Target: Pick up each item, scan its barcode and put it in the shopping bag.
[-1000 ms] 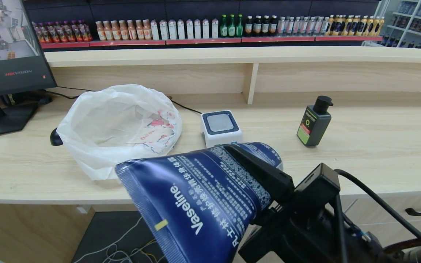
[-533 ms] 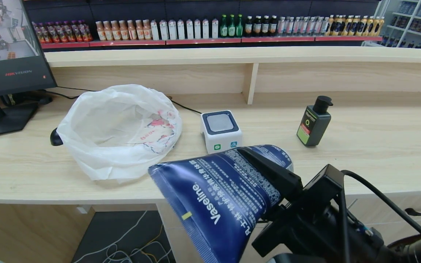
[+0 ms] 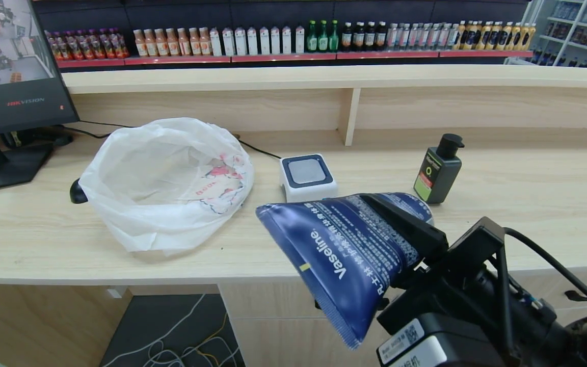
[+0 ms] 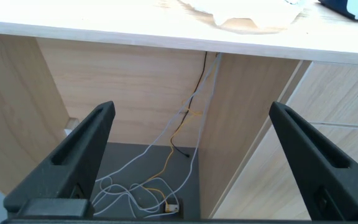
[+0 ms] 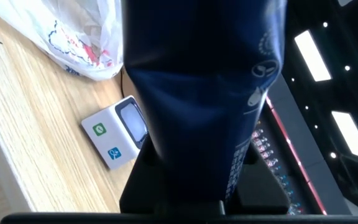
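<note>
While the right gripper (image 3: 401, 238) is clamped on the dark blue plastic squeeze tube (image 3: 344, 250), the tube hangs in the air on the near side of the white cube barcode scanner (image 3: 308, 176).
Detail: fingers closed on the tube's cap half, tube tilted, flat crimped end low and out past the front edge of the light wood counter (image 3: 44, 239). The crumpled white plastic shopping bag (image 3: 166, 178) lies open on the counter, left of the scanner. The dark green pump bottle (image 3: 438, 171) stands upright, right of the scanner, well apart from the bag. The left gripper (image 4: 191, 115) is spread wide, holding nothing, parked below the counter edge above loose floor cables (image 4: 148, 186).
</note>
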